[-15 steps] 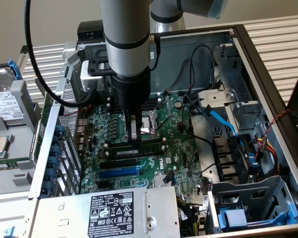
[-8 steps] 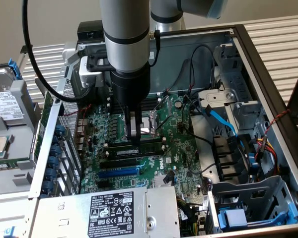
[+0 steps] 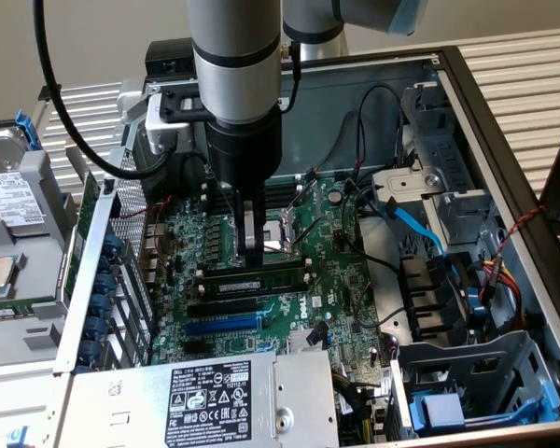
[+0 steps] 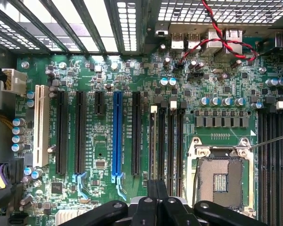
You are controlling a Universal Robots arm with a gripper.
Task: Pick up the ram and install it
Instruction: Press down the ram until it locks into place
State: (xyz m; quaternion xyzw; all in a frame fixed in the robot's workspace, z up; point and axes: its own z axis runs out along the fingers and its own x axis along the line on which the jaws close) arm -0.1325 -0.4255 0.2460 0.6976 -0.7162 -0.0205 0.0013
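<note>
A pale slatted desk (image 3: 523, 56) carries an open computer case (image 3: 504, 159) lying on its side, motherboard (image 3: 331, 252) facing up, with a removed drive cage (image 3: 19, 224) resting beside it at the exterior view's left.

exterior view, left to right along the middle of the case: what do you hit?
Hard drive → blue card clips → gripper above the ram → blue cable → case wall.
</note>
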